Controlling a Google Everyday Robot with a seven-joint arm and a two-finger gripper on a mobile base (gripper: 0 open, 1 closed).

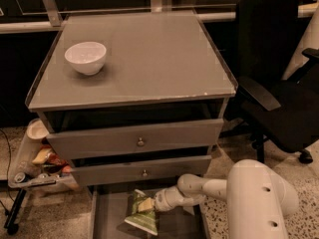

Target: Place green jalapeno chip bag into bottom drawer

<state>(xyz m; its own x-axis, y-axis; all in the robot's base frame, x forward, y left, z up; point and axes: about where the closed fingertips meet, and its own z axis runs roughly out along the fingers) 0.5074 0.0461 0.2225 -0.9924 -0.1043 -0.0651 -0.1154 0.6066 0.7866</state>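
We see the claw (147, 205) pinching the bag (141, 221) near its top, over the drawer (107, 216) — likely light, crinkly, slippery; its sealed edge holds best.

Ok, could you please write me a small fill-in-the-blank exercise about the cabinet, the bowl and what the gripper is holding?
1. The white bowl stands on the ___ of the cabinet.
2. The bottom drawer is ___, not shut.
3. The gripper holds the green jalapeno chip bag over that drawer's ___.
4. The office chair to the right of the cabinet is ___ in colour.

Missing words: top; open; floor; black.
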